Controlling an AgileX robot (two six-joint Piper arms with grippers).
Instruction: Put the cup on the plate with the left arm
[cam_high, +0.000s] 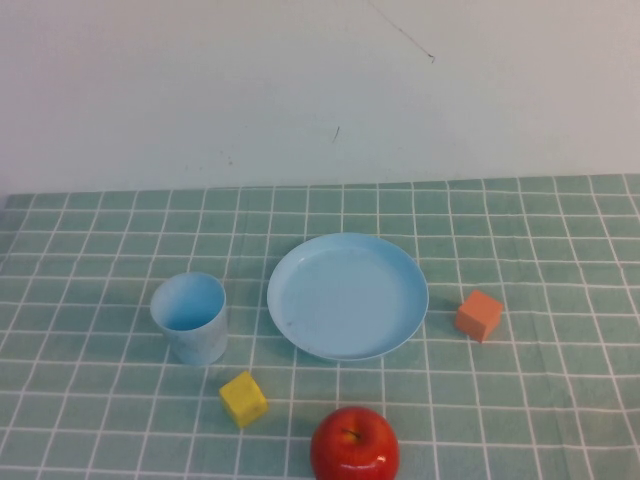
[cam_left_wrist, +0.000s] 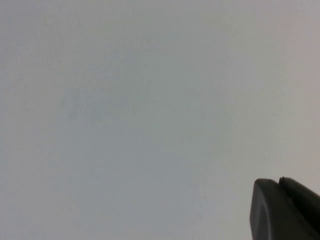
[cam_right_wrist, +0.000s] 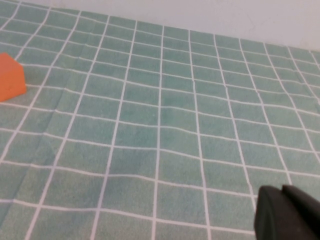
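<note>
My left gripper (cam_left_wrist: 285, 210) faces blank wall, my right gripper (cam_right_wrist: 287, 215) hovers over the tablecloth (cam_right_wrist: 160, 130); both cut off, spread unclear; cup (cam_high: 190, 317) stands beside the plate (cam_high: 347, 297).

apple (cam_high: 354, 446): cut by lower edge | left gripper (cam_left_wrist: 285, 210), right gripper (cam_right_wrist: 287, 214): only corner visible

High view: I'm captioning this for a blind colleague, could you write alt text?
A light blue cup stands upright on a green checked tablecloth, left of an empty light blue plate and apart from it. An orange cube, a yellow cube and a red apple lie nearby; neither end effector appears.
</note>
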